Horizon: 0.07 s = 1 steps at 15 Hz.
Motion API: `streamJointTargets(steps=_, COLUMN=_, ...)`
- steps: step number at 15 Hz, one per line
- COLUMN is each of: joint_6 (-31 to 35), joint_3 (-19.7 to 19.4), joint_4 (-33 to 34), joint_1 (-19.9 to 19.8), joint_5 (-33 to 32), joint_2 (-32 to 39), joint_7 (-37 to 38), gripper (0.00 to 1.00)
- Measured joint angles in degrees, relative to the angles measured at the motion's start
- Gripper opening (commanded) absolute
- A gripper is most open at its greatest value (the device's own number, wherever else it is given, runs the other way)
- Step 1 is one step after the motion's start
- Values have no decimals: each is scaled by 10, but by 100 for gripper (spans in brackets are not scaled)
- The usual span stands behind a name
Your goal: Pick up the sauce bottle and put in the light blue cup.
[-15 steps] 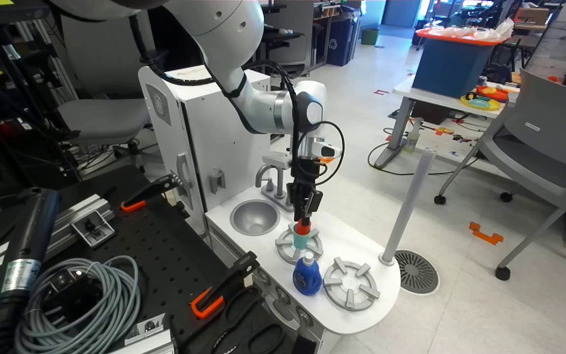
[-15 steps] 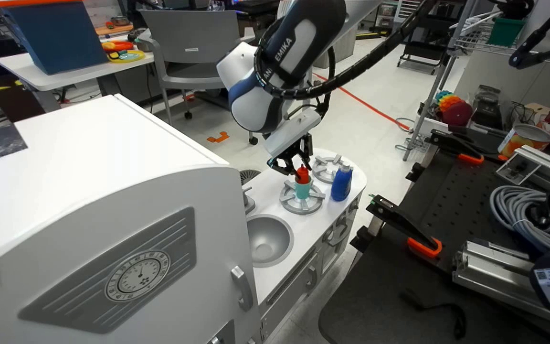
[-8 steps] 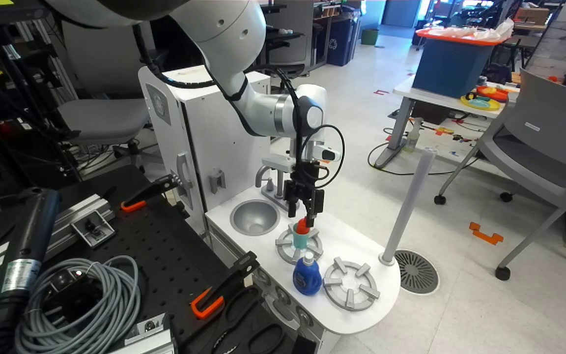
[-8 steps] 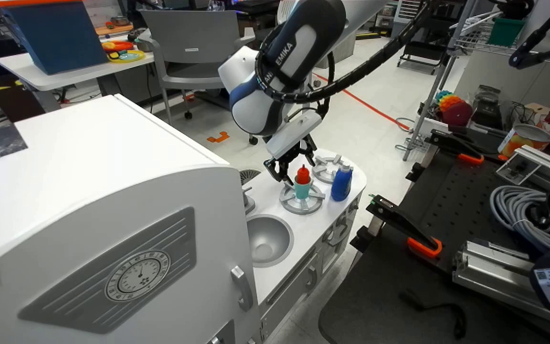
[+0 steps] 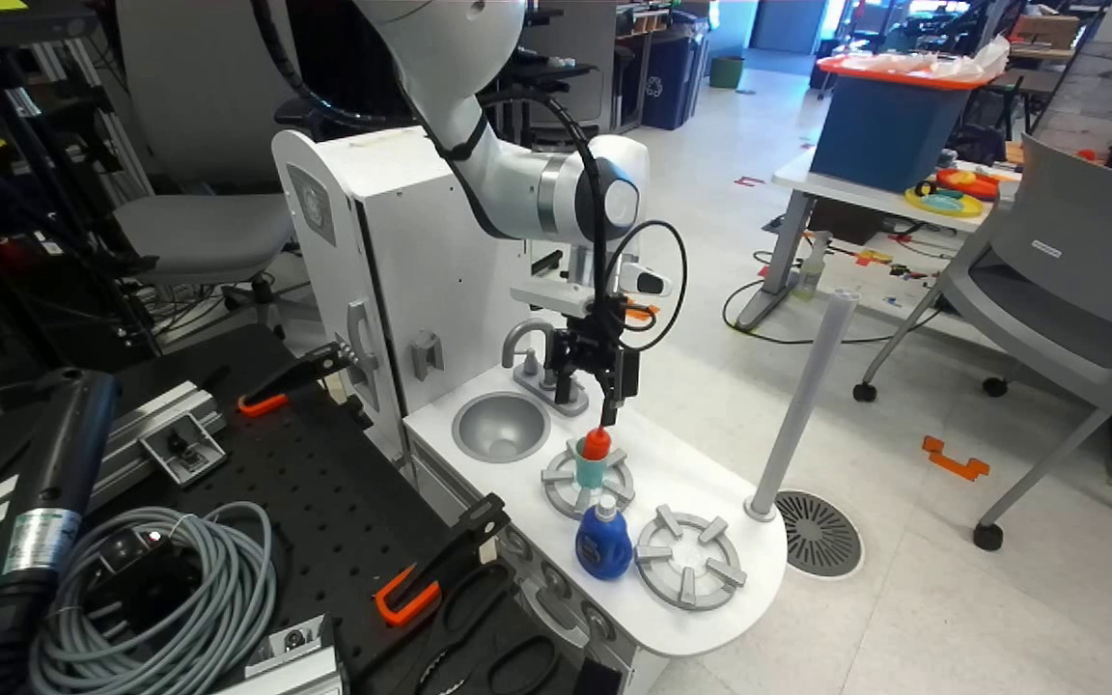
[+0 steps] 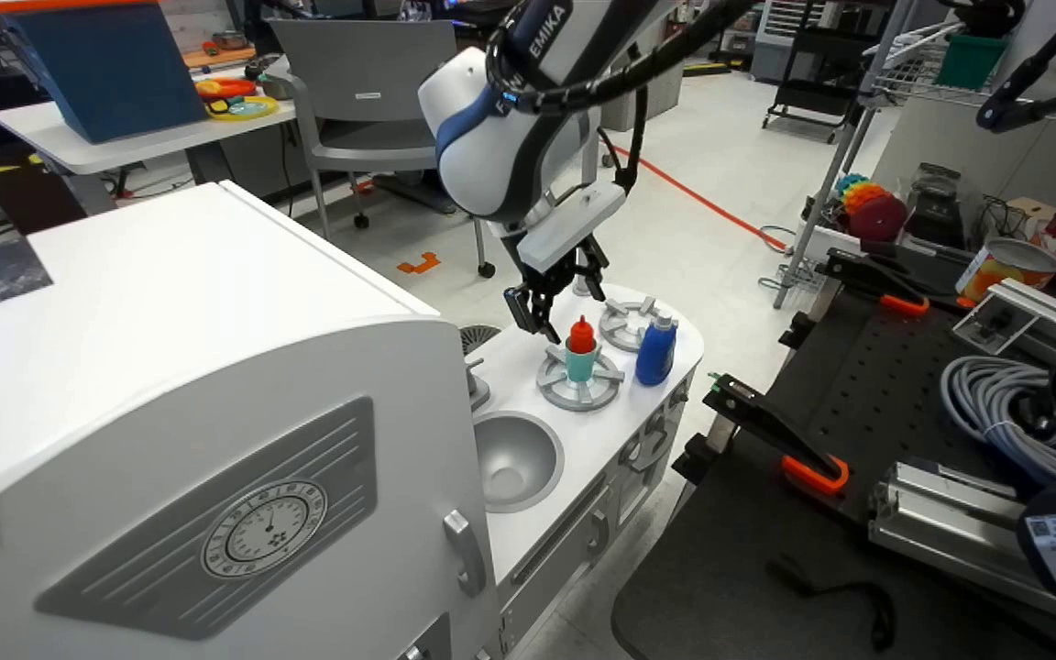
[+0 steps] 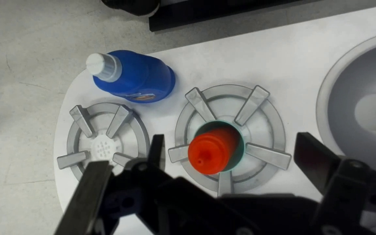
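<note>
The red sauce bottle (image 6: 581, 338) stands inside the light blue cup (image 6: 580, 367), with its upper part showing above the rim. In an exterior view the bottle (image 5: 597, 444) tilts slightly in the cup (image 5: 591, 473). The cup sits in the middle of a grey toy burner (image 7: 268, 156). Above them, my gripper (image 5: 587, 406) is open and apart from the bottle. From the wrist view, the jaws of the gripper (image 7: 229, 140) are spread wide on either side of the bottle's cap (image 7: 209, 155), touching nothing. The bottle's lower part is hidden by the cup.
A dark blue bottle (image 7: 139, 75) with a white cap stands beside the cup's burner and another burner (image 5: 691, 560). A grey sink (image 5: 501, 428) and faucet (image 5: 527, 338) lie on the opposite side, near a tall white cabinet (image 5: 450, 261). A grey pole (image 5: 802, 405) rises from the counter's edge.
The fingers were together at the bottle's top one second ago. They have since parted and let it go, and the gripper has risen above it. Bottle and cup remain in place.
</note>
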Motion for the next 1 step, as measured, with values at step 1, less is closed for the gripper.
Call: streamJointTargets(steps=1, joint_6=0, joint_3=2, joint_4=-8, joint_1=-1, joint_5=1, joint_2=-8, joint_7=-2, gripper=100)
